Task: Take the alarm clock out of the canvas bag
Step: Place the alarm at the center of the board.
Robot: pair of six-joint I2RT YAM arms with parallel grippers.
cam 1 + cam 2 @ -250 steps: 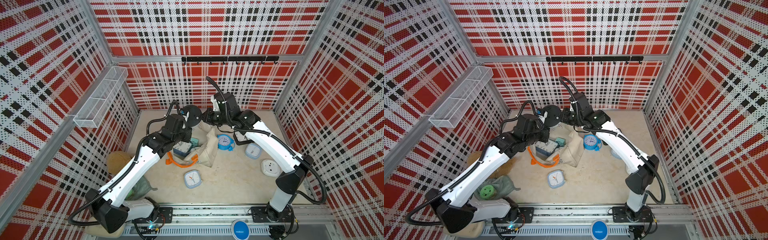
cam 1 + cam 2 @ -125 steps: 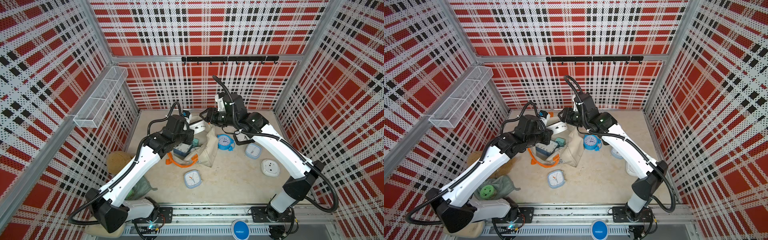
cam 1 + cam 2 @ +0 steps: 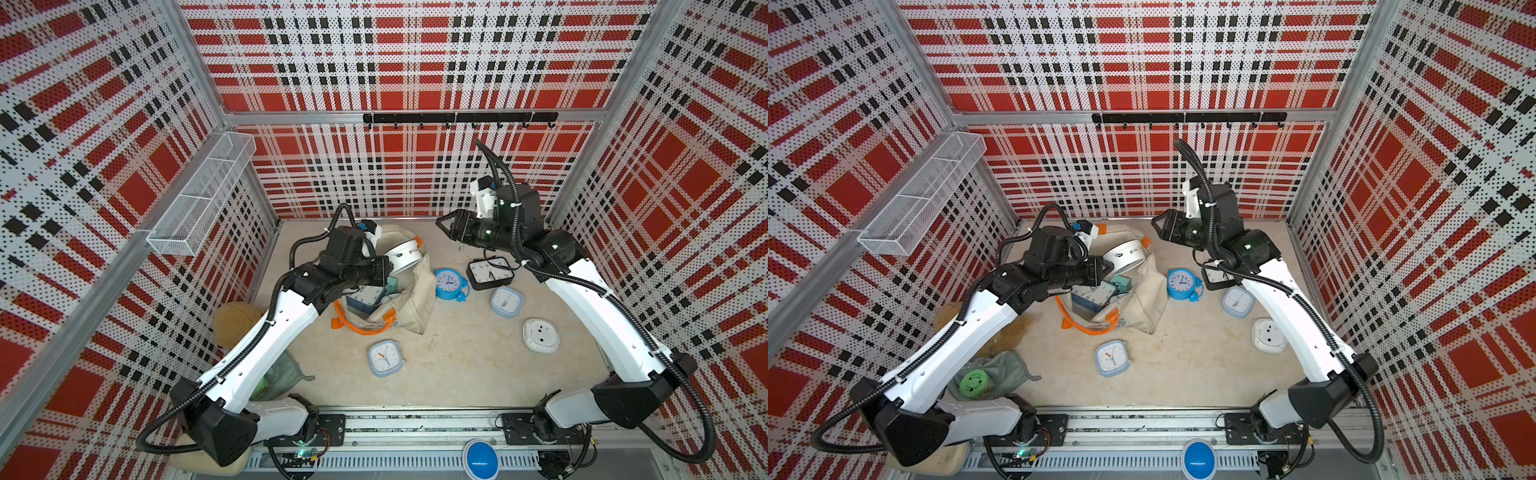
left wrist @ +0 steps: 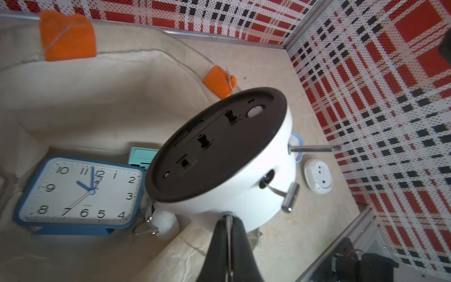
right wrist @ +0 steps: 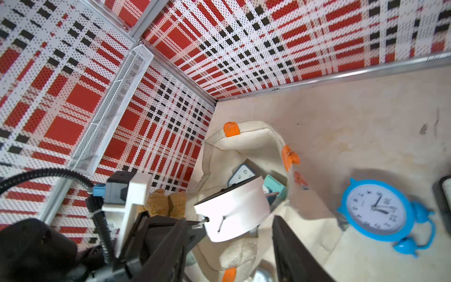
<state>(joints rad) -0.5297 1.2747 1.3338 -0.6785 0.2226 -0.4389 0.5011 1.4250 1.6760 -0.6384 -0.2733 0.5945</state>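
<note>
bag mouth: blocked, white alarm clock (image 3: 401,259) hung tilted over canvas bag (image 3: 419,295), pinched by left gripper (image 4: 228,217) reaching in from the left | inside: blue rectangular clock (image 4: 78,193) took the pocket | right of bag: blue round clock (image 3: 449,282), black clock (image 3: 488,272) crowded the floor | near-centre floor (image 3: 457,365): light-blue square clock

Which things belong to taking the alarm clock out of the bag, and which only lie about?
Job: cream canvas bag with orange handles; white round alarm clock; left gripper holding it.
Lying about: blue round twin-bell clock; black rectangular clock; green cloth.
</note>
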